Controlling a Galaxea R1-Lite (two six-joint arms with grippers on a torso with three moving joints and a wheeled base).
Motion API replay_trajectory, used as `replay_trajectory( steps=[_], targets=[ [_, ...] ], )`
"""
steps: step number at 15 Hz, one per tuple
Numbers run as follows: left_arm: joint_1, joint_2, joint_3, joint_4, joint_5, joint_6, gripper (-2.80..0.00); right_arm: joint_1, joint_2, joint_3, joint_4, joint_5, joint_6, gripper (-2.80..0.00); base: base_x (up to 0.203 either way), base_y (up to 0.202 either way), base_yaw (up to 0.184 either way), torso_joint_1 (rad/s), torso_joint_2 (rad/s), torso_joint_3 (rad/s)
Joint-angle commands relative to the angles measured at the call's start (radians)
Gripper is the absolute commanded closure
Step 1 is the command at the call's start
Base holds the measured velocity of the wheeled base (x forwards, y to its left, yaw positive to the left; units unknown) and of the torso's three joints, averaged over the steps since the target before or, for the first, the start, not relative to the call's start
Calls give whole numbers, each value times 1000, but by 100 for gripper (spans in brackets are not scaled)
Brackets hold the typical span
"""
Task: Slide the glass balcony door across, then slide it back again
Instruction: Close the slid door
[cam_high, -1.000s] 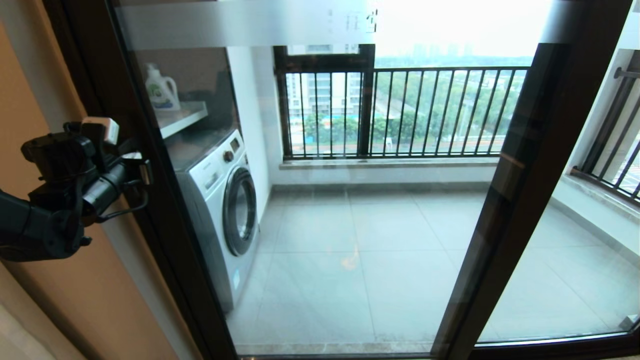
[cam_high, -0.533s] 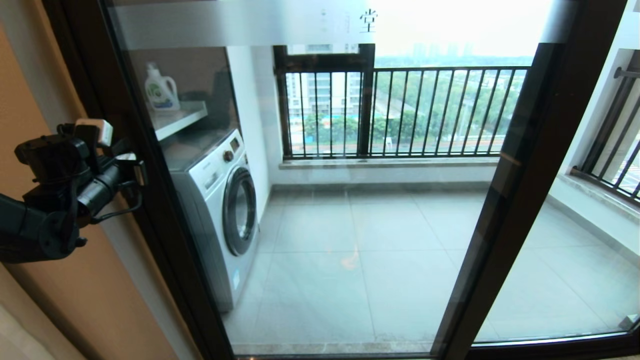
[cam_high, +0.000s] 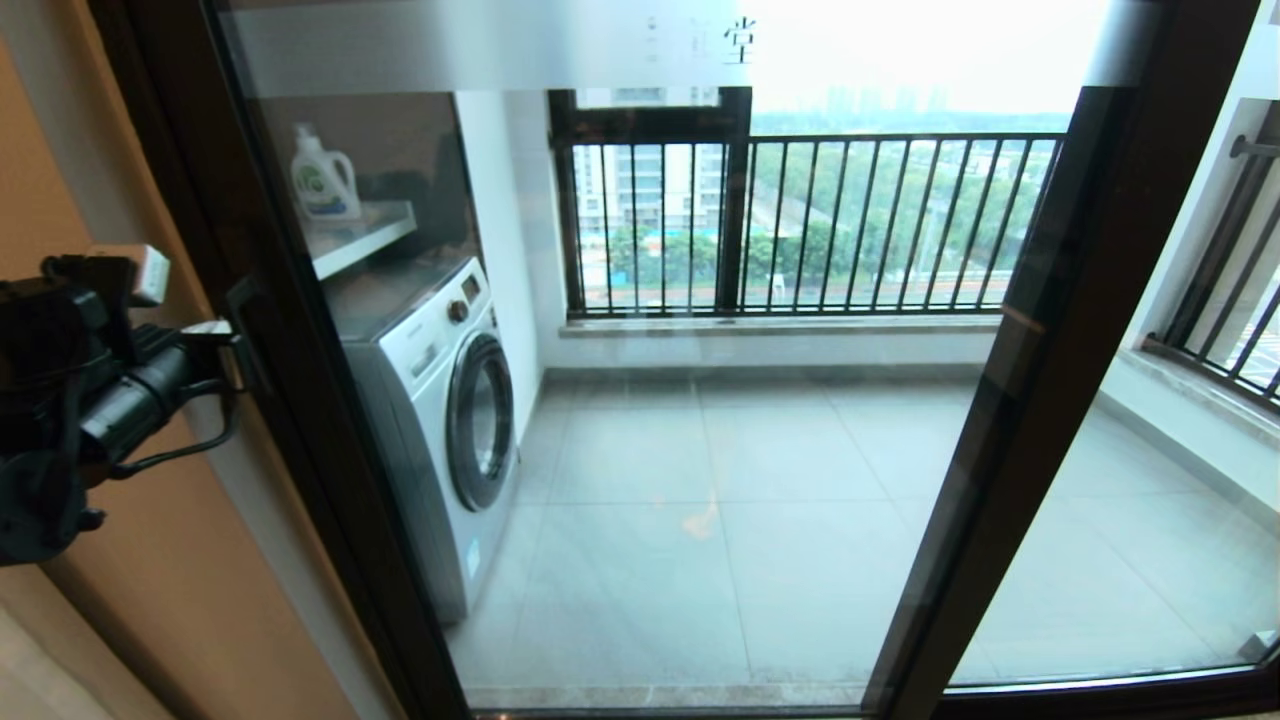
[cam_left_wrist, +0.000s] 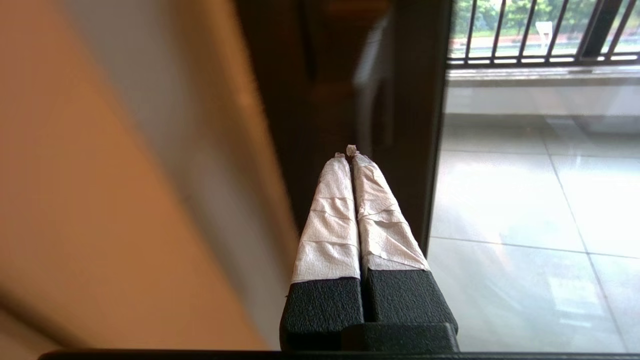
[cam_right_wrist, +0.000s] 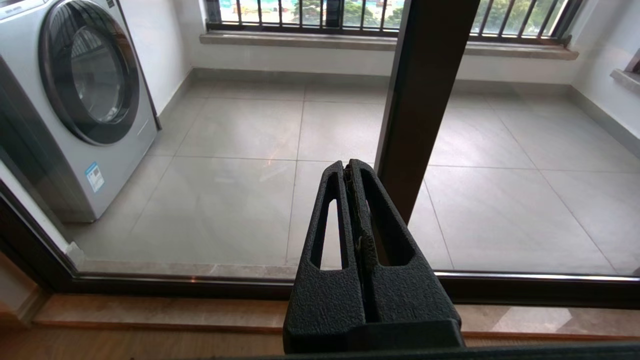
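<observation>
Door: the glass balcony door fills the opening, its left frame edge against the wall, so it looks closed.
Handle: dark handle on that edge.
Left gripper: taped fingers pressed together, empty, just beside the handle.
Right gripper: closed, empty, parked low before the glass.
Advice: open the fingers, seat them on the handle, then pull straight along the track.

grey tiled balcony floor, washing machine
</observation>
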Motion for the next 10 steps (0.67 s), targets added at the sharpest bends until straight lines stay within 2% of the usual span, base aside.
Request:
replay_trajectory(
  steps=[1, 5, 10],
  targets=[
    [-5, -149, 83, -8, -26, -23, 0, 0, 1, 0, 1, 0, -1, 0, 0, 0, 0, 0, 0, 0],
    [4, -363, 228, -3, -43, -92, 0, 0, 1, 0, 1, 0, -1, 0, 0, 0, 0, 0, 0, 0],
    [8, -619, 473, 5, -76, -124, 0, 0, 1, 0, 1, 0, -1, 0, 0, 0, 0, 0, 0, 0]
  ],
)
